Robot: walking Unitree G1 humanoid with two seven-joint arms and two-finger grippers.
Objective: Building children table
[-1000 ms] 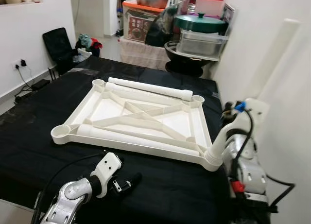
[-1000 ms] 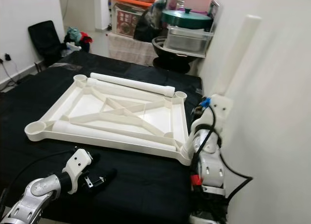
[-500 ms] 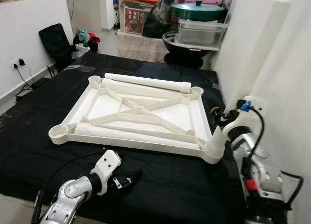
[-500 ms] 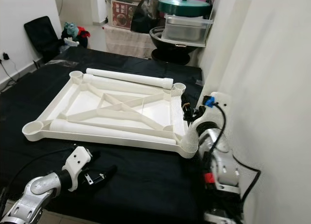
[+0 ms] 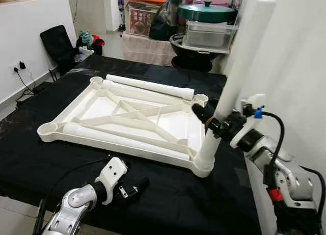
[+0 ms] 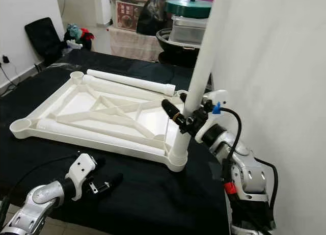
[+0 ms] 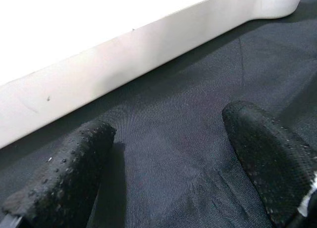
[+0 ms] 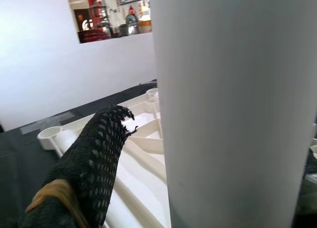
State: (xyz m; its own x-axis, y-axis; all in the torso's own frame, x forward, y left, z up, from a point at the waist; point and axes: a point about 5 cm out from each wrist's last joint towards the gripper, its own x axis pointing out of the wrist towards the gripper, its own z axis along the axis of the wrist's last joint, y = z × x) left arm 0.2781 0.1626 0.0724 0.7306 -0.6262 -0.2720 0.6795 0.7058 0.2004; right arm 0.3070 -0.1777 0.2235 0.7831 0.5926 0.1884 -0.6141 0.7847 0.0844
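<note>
**Leg seated in near-right socket, right gripper clamped on it**

My right gripper (image 5: 216, 124) grips the upright white leg (image 5: 236, 68) low on its shaft, one black finger (image 8: 94, 154) reaching across the tube. Holding low gives me leverage right above the joint. The leg's foot sits in the near-right corner socket (image 5: 202, 165) of the table top (image 5: 127, 118), which lies upside down on the black cloth (image 5: 168, 194) so the sockets face up.

Three more legs (image 5: 149, 85) lie loose on the frame, two along the far edge and one along the near edge, parked within reach for the other three sockets.

My left gripper (image 5: 133, 186) rests on the cloth just in front of the near frame edge, fingers spread, holding nothing. My guess: it's ready to brace the frame.

Vs. a second ago: the leg leaned out toward the wall; now it stands closer to vertical. My right arm has swung left and up with it. The frame slid a little left too. Left gripper is unchanged.
</note>
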